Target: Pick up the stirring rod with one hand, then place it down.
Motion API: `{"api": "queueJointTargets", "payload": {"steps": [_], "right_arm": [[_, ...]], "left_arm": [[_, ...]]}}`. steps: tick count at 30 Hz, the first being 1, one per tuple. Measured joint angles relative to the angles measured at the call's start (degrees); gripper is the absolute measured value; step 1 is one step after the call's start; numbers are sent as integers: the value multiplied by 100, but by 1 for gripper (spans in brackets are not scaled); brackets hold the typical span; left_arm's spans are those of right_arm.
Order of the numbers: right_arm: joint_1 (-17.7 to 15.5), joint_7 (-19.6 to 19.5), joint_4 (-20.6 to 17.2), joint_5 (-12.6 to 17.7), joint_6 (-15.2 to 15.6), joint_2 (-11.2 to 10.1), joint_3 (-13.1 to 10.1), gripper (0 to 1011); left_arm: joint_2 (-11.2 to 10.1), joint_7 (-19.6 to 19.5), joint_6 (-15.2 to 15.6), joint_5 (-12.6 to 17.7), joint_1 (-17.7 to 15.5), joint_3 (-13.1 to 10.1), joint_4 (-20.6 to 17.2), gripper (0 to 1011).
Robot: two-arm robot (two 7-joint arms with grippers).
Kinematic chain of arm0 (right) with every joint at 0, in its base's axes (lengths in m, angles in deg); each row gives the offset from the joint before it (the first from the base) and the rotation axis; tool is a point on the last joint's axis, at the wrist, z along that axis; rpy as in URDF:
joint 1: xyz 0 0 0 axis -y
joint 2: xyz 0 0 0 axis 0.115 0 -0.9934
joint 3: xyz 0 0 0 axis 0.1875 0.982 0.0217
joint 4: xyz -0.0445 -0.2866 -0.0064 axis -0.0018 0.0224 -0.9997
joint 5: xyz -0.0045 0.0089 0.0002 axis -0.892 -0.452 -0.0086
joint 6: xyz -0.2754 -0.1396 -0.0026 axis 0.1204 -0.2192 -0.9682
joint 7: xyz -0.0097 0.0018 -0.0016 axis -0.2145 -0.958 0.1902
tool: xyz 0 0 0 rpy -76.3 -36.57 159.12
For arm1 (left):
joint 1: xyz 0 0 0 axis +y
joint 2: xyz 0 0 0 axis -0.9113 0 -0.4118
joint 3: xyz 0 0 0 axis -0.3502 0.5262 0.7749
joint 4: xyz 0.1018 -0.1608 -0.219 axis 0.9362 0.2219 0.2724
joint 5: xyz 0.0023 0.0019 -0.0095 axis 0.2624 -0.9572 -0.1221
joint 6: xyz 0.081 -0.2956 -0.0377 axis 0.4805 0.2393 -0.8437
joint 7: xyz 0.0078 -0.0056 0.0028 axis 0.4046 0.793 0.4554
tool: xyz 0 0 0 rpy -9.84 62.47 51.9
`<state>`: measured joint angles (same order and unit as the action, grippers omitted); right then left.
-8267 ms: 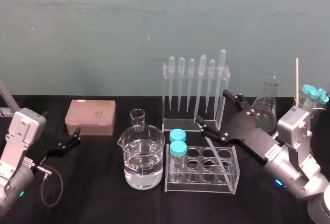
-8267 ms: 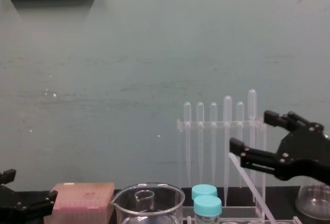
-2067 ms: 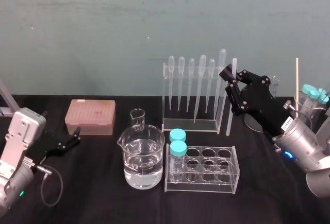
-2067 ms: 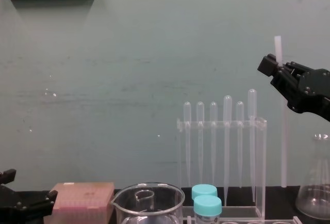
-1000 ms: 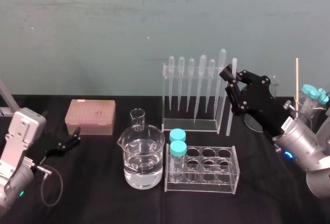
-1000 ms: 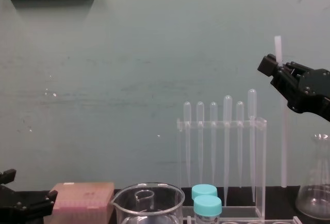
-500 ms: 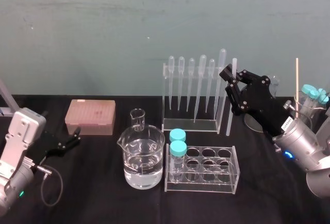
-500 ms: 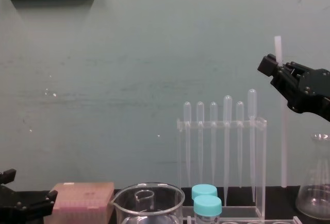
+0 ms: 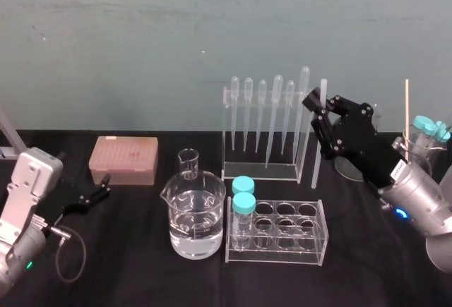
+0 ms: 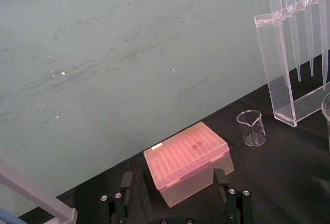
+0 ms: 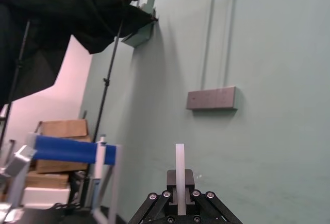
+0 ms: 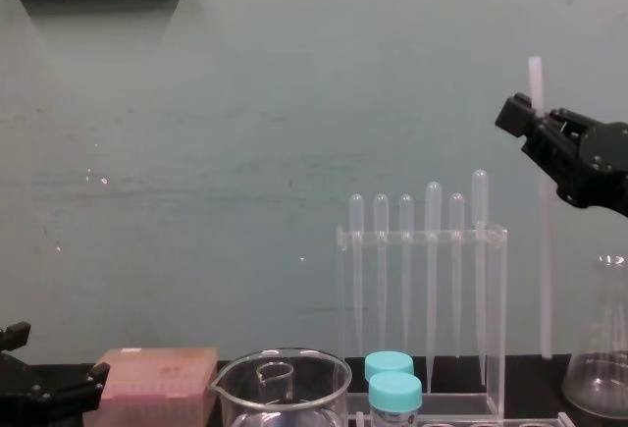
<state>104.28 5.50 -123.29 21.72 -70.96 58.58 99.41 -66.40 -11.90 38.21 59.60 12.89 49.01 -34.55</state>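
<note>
The stirring rod [image 9: 316, 171] hangs upright just right of the pipette rack, its lower end close above the black table. My right gripper [image 9: 316, 104] is shut on it near its upper end. The chest view has the rod [image 12: 545, 270] reaching above the black jaws of the right gripper [image 12: 531, 116]. In the right wrist view the rod [image 11: 180, 167] sticks out from between the shut jaws. My left gripper [image 9: 101, 187] rests open at the table's left, beside the pink box.
A pipette rack [image 9: 265, 120] stands at the back. In front are a water beaker [image 9: 195, 215], a small beaker [image 9: 188, 162] and a tube rack [image 9: 279, 235] with two blue-capped tubes. A pink tip box [image 9: 123, 159] lies left and a conical flask [image 12: 599, 348] right.
Earlier the rod leaned in the tube rack with my right gripper open beside its upper end. It now hangs upright beside the pipette rack, and in the last second it rose slightly and shifted right.
</note>
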Motion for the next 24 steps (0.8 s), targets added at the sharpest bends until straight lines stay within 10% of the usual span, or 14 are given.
{"api": "queueJointTargets", "payload": {"steps": [24], "right_arm": [[-391,-12,-153,-43,415,-266,130,69]], "left_arm": [[0,0,0,0,0,0,0,1000]]}}
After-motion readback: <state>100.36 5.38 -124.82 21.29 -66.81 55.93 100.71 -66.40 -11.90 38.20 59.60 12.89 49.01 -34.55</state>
